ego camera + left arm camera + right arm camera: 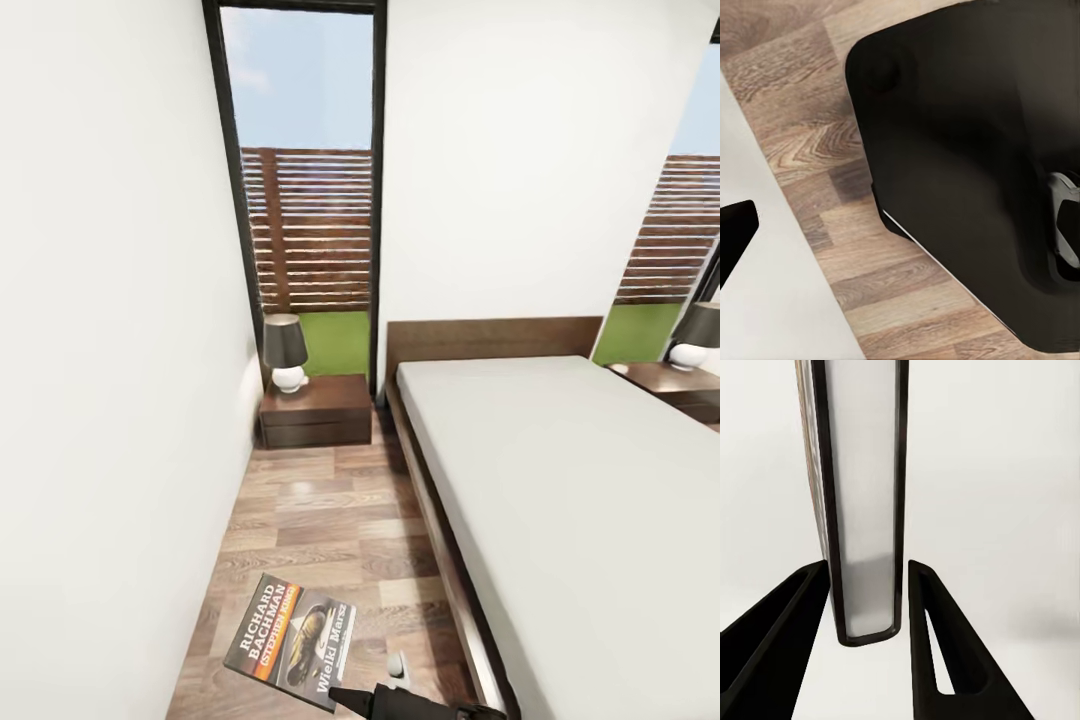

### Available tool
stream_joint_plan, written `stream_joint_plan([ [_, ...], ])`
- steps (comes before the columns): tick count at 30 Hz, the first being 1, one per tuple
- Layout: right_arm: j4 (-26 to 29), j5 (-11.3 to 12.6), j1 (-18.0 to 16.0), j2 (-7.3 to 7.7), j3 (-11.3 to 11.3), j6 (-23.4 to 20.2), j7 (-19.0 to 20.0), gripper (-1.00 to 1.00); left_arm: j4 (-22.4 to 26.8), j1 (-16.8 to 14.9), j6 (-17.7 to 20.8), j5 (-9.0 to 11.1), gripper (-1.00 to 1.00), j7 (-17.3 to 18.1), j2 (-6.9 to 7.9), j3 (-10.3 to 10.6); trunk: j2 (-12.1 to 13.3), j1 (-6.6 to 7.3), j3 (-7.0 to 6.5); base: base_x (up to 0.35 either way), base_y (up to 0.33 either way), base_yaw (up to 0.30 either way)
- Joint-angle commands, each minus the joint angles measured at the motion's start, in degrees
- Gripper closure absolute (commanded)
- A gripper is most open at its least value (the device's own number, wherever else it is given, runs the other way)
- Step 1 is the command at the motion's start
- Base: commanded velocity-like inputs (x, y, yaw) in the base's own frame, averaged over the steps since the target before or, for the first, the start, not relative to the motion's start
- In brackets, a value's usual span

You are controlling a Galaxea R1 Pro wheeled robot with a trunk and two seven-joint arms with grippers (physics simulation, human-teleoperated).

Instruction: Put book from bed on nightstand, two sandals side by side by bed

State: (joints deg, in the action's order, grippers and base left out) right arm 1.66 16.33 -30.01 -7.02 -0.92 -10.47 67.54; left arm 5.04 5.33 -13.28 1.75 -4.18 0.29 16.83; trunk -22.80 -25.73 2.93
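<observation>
We have the book (pixel 293 640) in the right end effector (pixel 870 622), held over the floor (pixel 330 510) in the aisle beside the bed (pixel 580 500). It's a thick hardback, so likely fairly heavy, stiff and slick-covered; an edge grip near the spine suits it. In the right wrist view the fingers (pixel 772 645) sit either side of its bottom edge, closed on it, one side showing a small gap. Left end effector: empty. Further off, the nightstand (pixel 315 410) carries a lamp (pixel 285 350) under the window (pixel 305 190).
</observation>
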Motion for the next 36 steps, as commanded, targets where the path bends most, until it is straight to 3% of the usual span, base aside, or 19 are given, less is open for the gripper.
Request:
stream_joint_plan([
  [1, 0.01, 0.38, -0.05, -0.01, 0.04, -0.61, 0.14, 1.00, 0.10, -0.31, -0.04, 0.18, -1.00, -0.30, 0.05, 0.47, -0.12, -0.05, 0.11, 0.145, 0.072, 0.000],
  [13, -0.28, 0.27, -0.05, -0.01, 0.04, 1.68, 0.14, 1.00, 0.08, -3.98, 0.13, 0.17, -1.00, -0.69, 0.05, 0.42, -0.12, -0.05, 0.11, 0.047, 0.023, 0.000],
  [21, -0.40, 0.41, -0.05, 0.01, 0.07, 2.16, 0.14, 1.00, 0.08, -7.10, 0.49, 0.11, -1.00, -3.07, -0.11, 0.40, -0.12, -0.05, 0.11, 0.006, 0.003, 0.000],
  [36, -0.42, 0.62, -0.05, 0.14, 0.17, 2.29, 0.14, 1.00, 0.15, -14.90, 8.89, 0.31, -1.00, -5.08, -0.19, 0.34, -0.12, -0.05, 0.11, 0.000, 0.000, 0.000],
])
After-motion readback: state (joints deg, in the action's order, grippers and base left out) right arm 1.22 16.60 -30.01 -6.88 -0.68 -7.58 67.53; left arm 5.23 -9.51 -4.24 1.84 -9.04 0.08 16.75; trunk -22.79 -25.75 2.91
